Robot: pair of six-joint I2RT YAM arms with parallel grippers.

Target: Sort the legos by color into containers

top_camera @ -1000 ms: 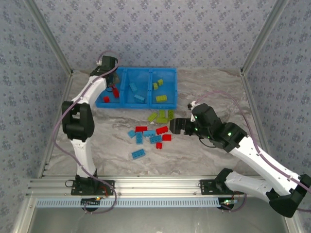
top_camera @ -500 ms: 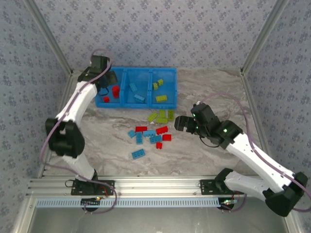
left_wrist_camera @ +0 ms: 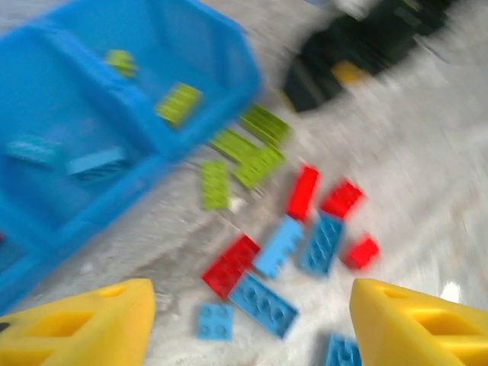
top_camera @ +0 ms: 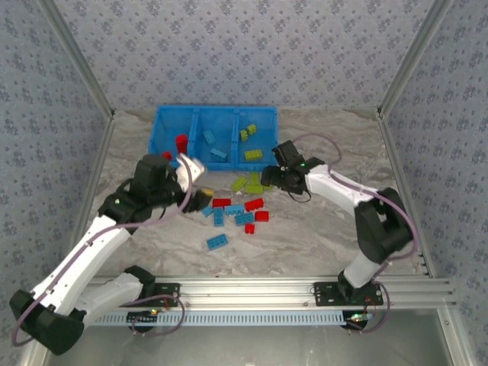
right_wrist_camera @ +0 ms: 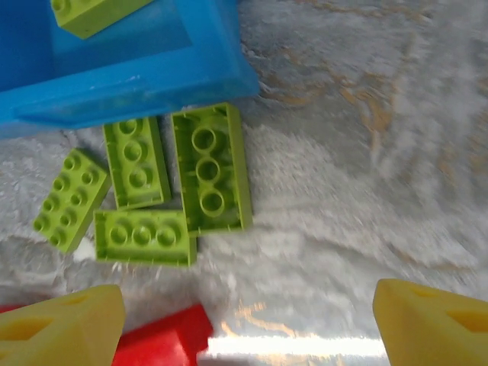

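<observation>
- Left gripper (left_wrist_camera: 244,320): jaws stood wide apart, empty, above loose legos (top_camera: 236,213) at mid-frame on the bench (top_camera: 328,229).
- Right gripper (right_wrist_camera: 248,320): open, empty, near four yellow-green bricks (right_wrist_camera: 210,168).
- Bin tray (top_camera: 162,130): upper centre, partly filled.

Red lego (right_wrist_camera: 163,337) cut by bottom edge; containers (left_wrist_camera: 133,191) blurred.

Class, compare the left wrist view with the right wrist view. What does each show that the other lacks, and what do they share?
The left wrist view adds light-blue bricks, some on the table and some in a bin compartment, plus the open left gripper. The right wrist view adds the hollow undersides of three yellow-green bricks, framed by the open right gripper. Shared: the blue bin, the yellow-green cluster beside it, a red brick and the table.
</observation>
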